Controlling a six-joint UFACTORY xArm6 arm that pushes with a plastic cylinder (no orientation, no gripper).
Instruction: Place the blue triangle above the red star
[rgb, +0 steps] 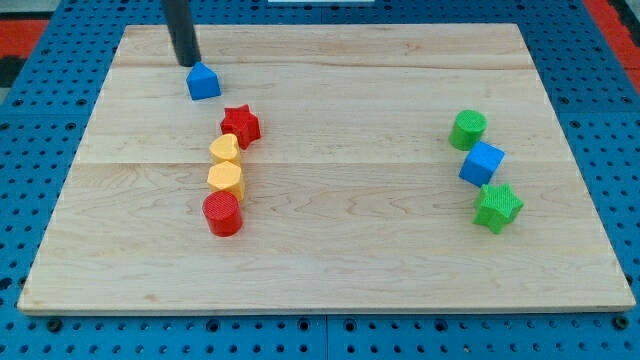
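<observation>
The blue triangle (203, 82) sits in the upper left of the frame, already above and slightly left of the red star (241, 124), apart from it. It looks light, rigid and smooth, likely to slide or twist easily, so a push is best centred on a flat side. My tip (188, 63), a bare rod with nothing to open or close, stands just beside its upper-left corner. Below the star run a yellow heart, a yellow hexagon and a red cylinder (223, 213).
</observation>
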